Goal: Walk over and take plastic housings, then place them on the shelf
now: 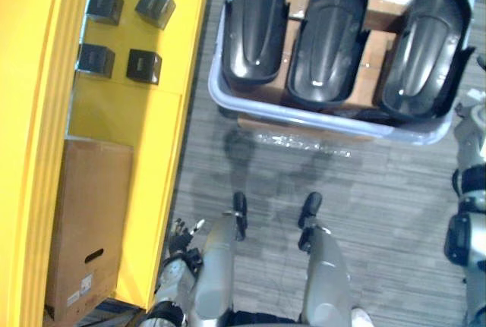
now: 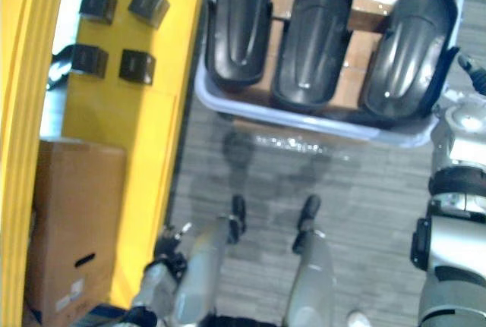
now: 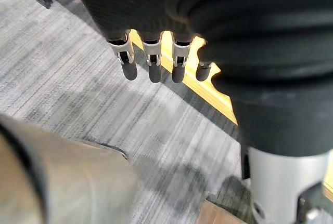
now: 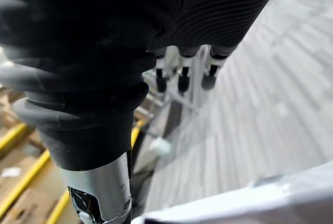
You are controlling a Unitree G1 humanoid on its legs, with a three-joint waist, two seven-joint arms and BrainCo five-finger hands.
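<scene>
Yellow is seen at the far left, where the shelf [image 1: 159,137] is found with small dark boxes [image 1: 144,65] set on its surface and a brown cardboard box [image 1: 87,221] stored on a lower level. Next, the left hand [image 3: 150,60] is shown hanging over the grey carpet [image 3: 78,94] beside the shelf's edge, its fingers straight and apart, with nothing held. Further right, a pale bin [image 1: 304,114] is seen on the floor ahead, and the three black plastic housings [image 1: 326,39] are laid in it side by side, on top of cardboard boxes. At the far right, the right hand [image 4: 183,73] is shown raised near the bin's corner, fingers relaxed and empty. The task is judged to be at its start: the bin has been approached, but no housing has yet been grasped, lifted or carried, so the taking and the placing on the shelf are all left to be done
</scene>
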